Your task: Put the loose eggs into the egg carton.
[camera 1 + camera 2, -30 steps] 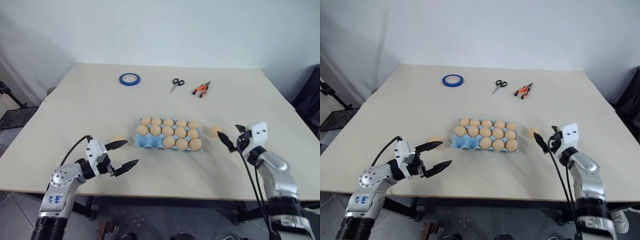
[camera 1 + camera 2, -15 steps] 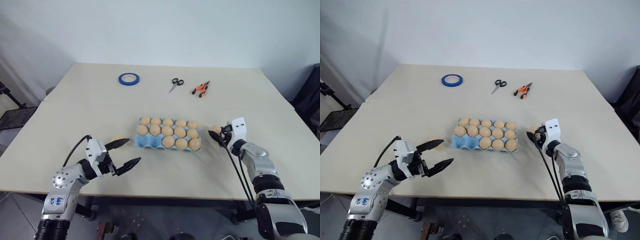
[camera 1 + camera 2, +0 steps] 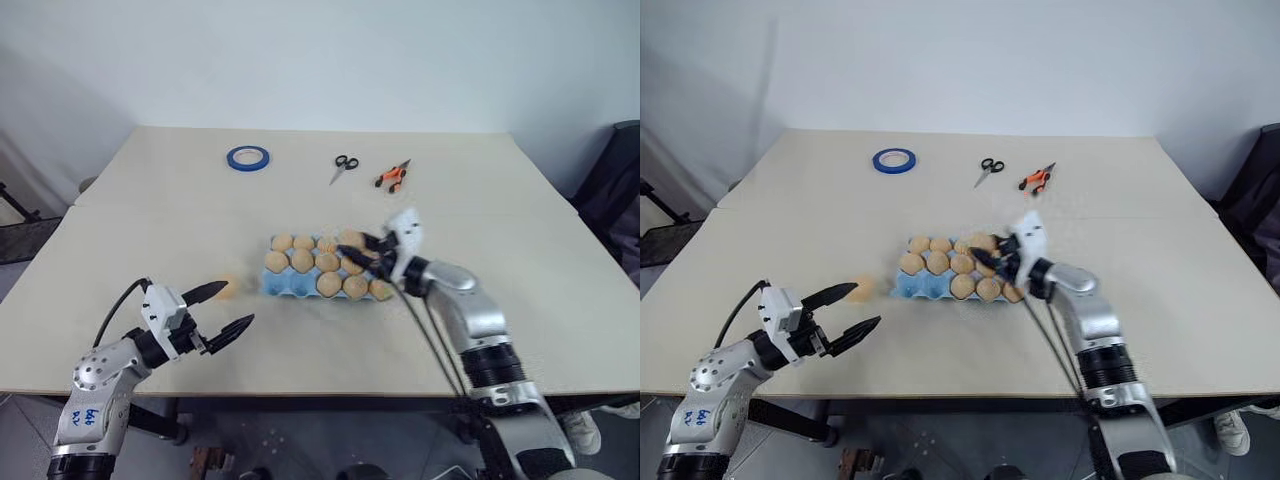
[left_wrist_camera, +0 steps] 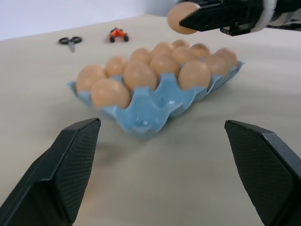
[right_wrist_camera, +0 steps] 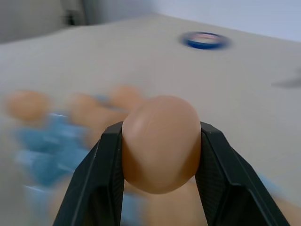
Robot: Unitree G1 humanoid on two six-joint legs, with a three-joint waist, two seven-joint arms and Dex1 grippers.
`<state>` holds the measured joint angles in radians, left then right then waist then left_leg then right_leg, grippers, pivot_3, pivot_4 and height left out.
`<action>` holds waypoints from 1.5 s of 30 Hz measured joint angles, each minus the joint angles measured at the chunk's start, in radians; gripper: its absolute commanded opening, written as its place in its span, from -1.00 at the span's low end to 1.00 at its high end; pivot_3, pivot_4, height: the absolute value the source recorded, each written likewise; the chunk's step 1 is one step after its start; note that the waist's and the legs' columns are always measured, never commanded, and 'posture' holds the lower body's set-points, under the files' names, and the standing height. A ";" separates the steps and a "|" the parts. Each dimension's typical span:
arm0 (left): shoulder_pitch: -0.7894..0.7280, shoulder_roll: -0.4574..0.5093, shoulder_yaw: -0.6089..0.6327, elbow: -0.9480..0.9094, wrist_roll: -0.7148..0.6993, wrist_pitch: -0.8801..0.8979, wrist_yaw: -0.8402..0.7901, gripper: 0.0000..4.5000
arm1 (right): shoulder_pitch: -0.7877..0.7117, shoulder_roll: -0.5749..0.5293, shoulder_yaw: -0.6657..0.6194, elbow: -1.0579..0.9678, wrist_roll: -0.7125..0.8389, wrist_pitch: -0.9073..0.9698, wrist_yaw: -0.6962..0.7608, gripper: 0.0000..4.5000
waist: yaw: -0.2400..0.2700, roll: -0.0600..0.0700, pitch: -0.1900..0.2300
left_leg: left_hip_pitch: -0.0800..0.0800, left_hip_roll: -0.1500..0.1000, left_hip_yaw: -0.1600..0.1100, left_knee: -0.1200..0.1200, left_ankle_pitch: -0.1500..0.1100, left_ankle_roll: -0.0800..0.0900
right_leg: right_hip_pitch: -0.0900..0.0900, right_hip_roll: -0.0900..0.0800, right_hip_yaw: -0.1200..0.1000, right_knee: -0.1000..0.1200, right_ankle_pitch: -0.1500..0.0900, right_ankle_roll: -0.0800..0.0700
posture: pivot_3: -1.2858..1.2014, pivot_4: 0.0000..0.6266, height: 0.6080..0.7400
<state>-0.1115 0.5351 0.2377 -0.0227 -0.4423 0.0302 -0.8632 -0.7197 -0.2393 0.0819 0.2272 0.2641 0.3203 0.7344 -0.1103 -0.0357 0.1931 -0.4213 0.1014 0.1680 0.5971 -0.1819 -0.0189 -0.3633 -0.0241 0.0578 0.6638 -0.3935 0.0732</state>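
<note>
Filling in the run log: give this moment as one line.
right gripper: shut on egg, above egg carton | left gripper: open, empty | loose egg: on table, left of carton

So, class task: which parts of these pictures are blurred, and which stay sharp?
Right wrist view: the held egg and fingers are sharp, while the egg carton and blue tape roll behind smear. Head views: the right gripper is streaked above the carton; scissors stay crisp. Left wrist view: near fingers are sharp, the far table soft.
</note>
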 measured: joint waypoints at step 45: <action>0.104 0.054 0.107 0.088 0.028 -0.033 0.111 1.00 | 0.630 -0.316 -0.171 -0.411 0.120 -0.253 0.283 0.99 | 0.026 -0.002 -0.001 | 0.001 -0.002 0.000 -0.001 -0.007 0.002 | 0.004 -0.002 0.000 -0.008 0.000 -0.001 | 0.03 -0.52 1.00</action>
<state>-0.0074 0.5894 0.3443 0.0651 -0.4145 -0.0024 -0.7517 -0.0902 -0.5549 -0.0889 -0.1834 0.3839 0.0668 1.0169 -0.0848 -0.0373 0.1924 -0.4202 0.0997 0.1682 0.5959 -0.1894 -0.0165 -0.3594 -0.0264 0.0577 0.6563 -0.3938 0.0723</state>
